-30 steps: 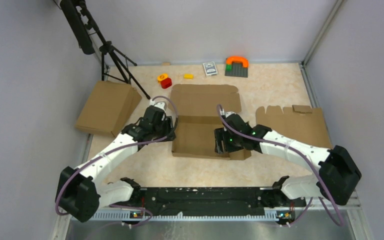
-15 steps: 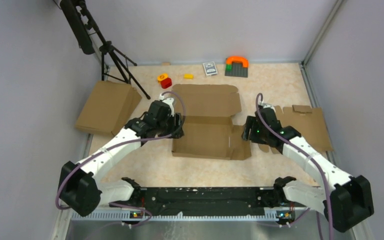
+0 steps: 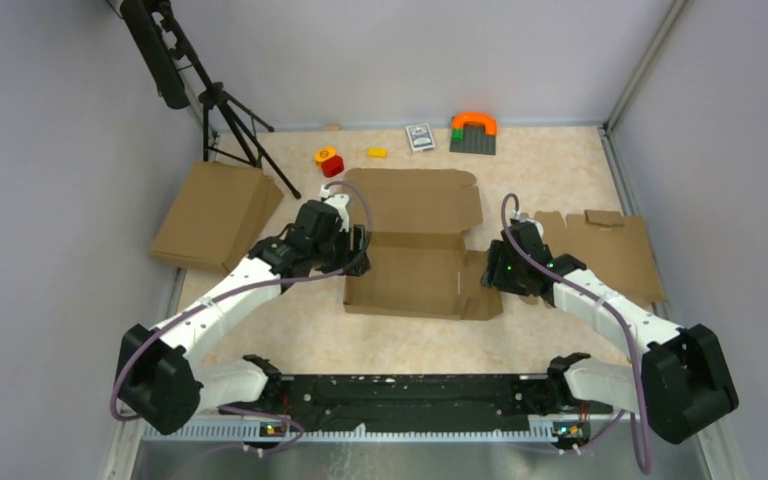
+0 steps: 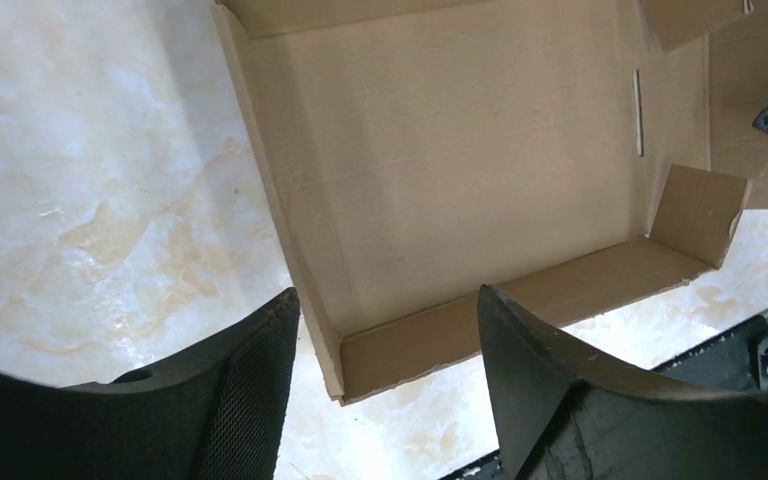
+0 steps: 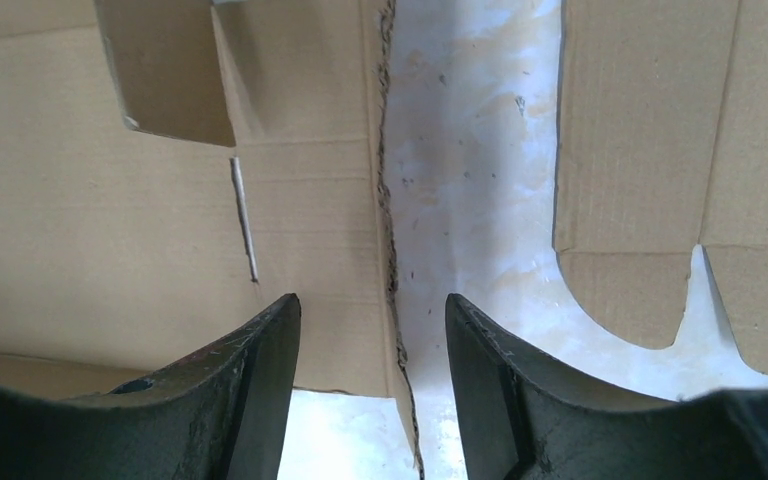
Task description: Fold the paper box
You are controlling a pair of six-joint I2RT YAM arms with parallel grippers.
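Observation:
The paper box [image 3: 410, 272] lies in the middle of the table as a shallow brown tray, its lid flap [image 3: 415, 200] flat behind it. Its left and front walls stand up; the right side flap [image 5: 310, 200] lies low, with a small tab [image 4: 698, 212] raised at the front right corner. My left gripper [image 3: 356, 246] hangs open by the left wall, and in the left wrist view the front left corner [image 4: 335, 375] shows between its fingers, untouched. My right gripper [image 3: 494, 272] is open above the box's right edge [image 5: 392, 290], holding nothing.
A flat notched cardboard blank [image 3: 592, 250] lies just right of the right gripper. Another brown box [image 3: 215, 215] sits at the left beside a tripod [image 3: 230, 120]. Along the back are a red and yellow toy [image 3: 329, 160], a yellow block [image 3: 376, 152], a card deck [image 3: 419, 136] and a grey plate with an orange arch [image 3: 473, 132].
My right gripper has pulled out of the box's front right corner to the right edge, its jaws narrowing a little. My left gripper has shifted slightly toward the back and opened wider.

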